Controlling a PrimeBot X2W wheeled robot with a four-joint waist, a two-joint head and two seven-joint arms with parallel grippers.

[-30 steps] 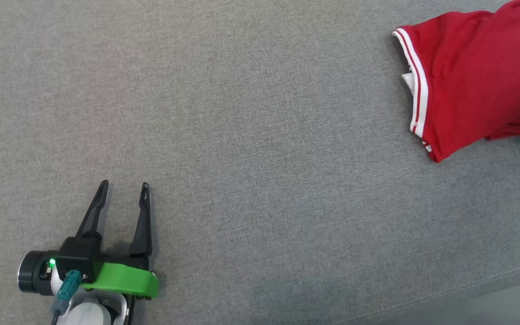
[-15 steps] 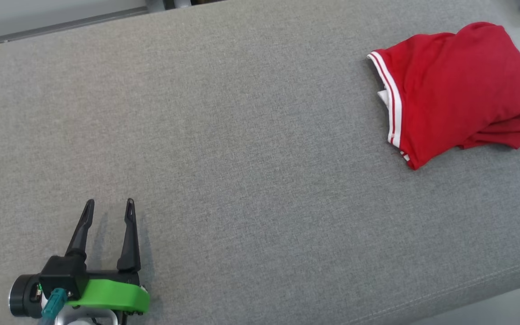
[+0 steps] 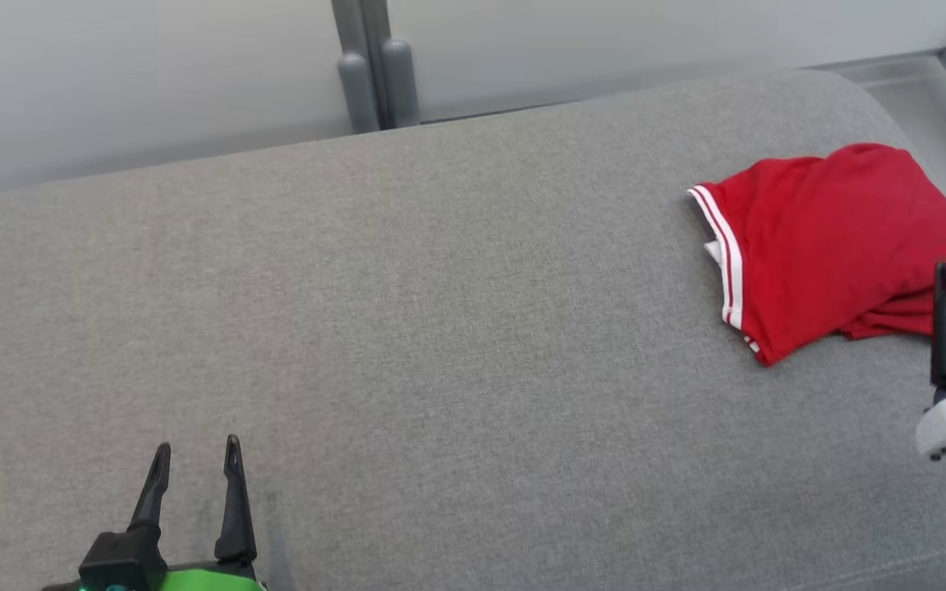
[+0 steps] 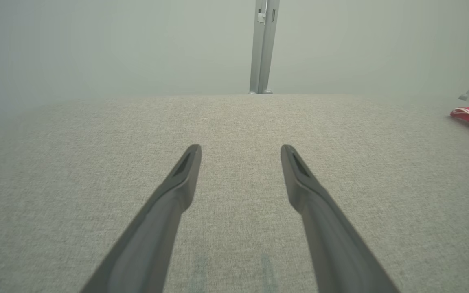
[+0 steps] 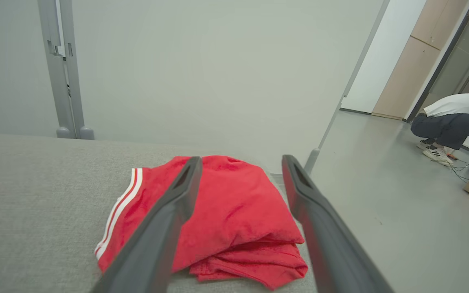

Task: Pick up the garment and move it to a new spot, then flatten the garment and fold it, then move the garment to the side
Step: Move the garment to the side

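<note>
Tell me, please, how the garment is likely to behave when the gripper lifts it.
Probably floppy: the garment lies in soft bunched layers, so a single pinch would likely let it drape and unfold. Likely light: thin cloth. It sits near the cushion end, so a push might slide it off.

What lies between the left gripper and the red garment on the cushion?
Nothing but bare grey cushion. In the head view, the left gripper sits at lower left, the red garment at far right, with plain fabric across the stretch.

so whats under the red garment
The red garment lies bunched on the grey cushion. A white scrap peeks out by its striped edge; anything else beneath is covered.
</note>
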